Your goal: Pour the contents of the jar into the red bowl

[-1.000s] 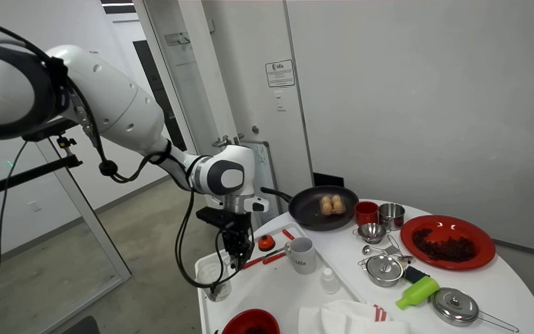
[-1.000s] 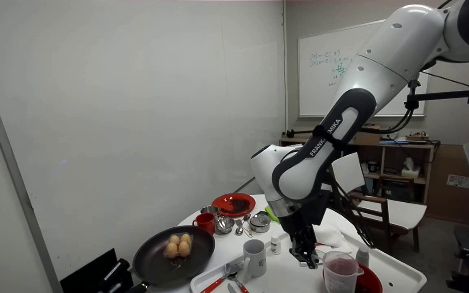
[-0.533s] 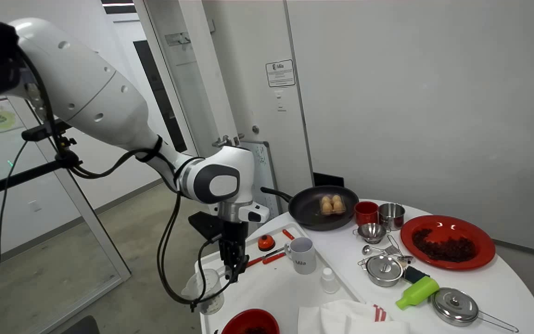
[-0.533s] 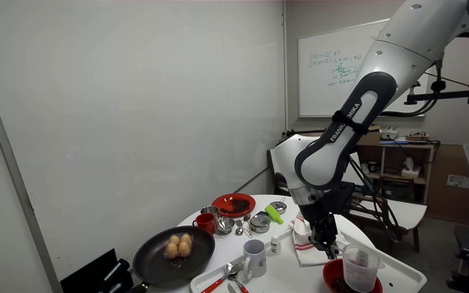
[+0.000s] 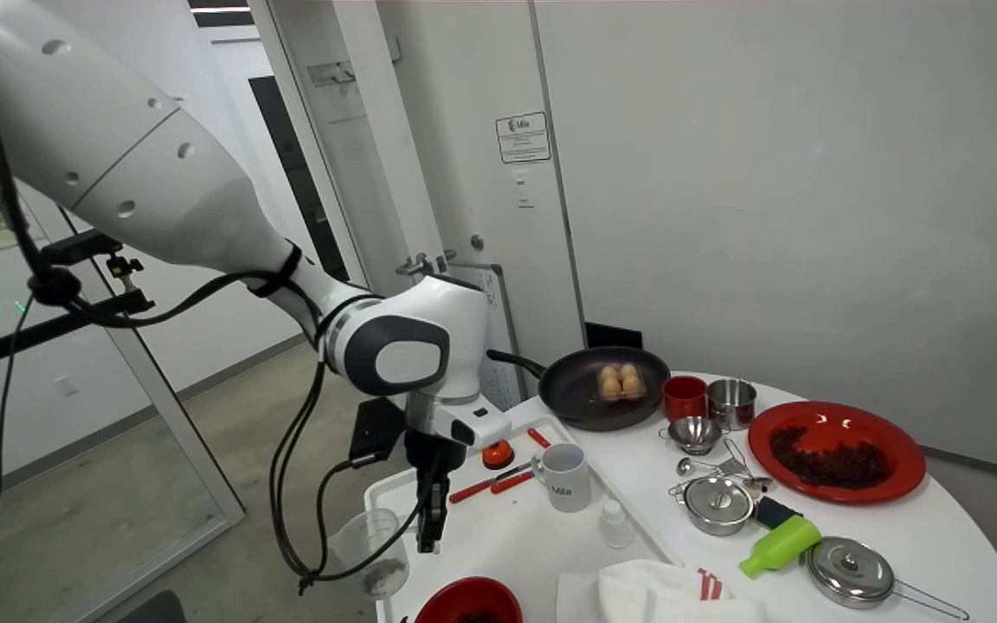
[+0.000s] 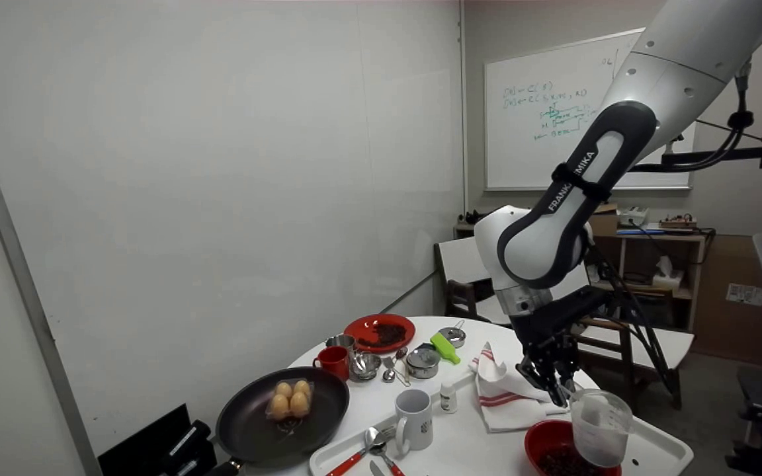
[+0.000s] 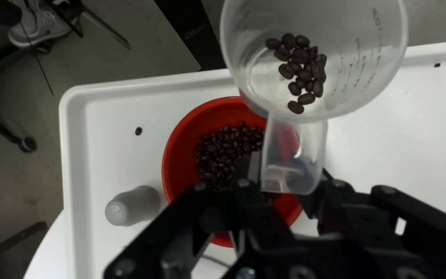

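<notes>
The jar is a clear plastic measuring jug, seen in both exterior views [image 5: 373, 558] [image 6: 599, 430] and the wrist view [image 7: 347, 81]. It leans a little, with several dark beans at its bottom. My gripper [image 7: 289, 176] is shut on its handle; it also shows in both exterior views [image 5: 429, 536] [image 6: 563, 390]. The small red bowl [image 7: 174, 162] stands on the tray with many dark beans in it, and shows in both exterior views [image 5: 455, 601] [image 6: 540, 436]. The jar is above the bowl's edge, over the tray's end. The jar and fingers hide part of the bowl.
The white tray [image 7: 91, 155] also bears a grey bottle [image 7: 132, 207], a loose bean [image 7: 138, 131], a mug [image 6: 413, 420], a small white bottle [image 6: 448, 398], a towel [image 6: 507, 400] and cutlery. Behind are a pan [image 6: 249, 396], a wide red dish [image 6: 361, 327] and small pots.
The arm has swung the jar toward the tray's end by the red bowl, and the wrist has turned. The jar stays in my gripper. The bowl and other objects have not moved.
</notes>
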{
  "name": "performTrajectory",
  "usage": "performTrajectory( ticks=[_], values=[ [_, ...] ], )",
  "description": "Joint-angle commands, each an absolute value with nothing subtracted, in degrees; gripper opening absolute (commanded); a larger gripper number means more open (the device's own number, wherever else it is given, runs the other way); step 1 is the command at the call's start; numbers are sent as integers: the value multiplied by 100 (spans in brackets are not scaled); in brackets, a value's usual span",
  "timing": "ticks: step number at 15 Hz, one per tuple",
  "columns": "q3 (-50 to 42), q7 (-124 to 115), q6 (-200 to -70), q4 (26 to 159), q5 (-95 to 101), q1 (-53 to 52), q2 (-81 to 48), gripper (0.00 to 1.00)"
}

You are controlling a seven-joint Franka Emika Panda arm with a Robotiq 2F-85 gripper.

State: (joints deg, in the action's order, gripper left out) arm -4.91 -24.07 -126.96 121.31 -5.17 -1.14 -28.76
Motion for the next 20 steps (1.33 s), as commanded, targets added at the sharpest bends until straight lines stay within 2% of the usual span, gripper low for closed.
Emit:
performTrajectory(
  ticks=[1,7,14,16,18,20],
  values=[
    [-727,-2960,-12930,12667,-844,-29,-2478,11],
    [-1268,-3665,-13269,13360,-1030,275,-2060,10],
    [-1885,-4814,-14494,13830,-265,158,-1904,10],
    [-2117,-5397,-14782,13905,146,18,-1930,10],
    [-2310,-6321,-14711,13876,359,-713,-1894,10],
    [-2229,-7080,-14614,13831,724,-929,-1850,10]
  ],
)
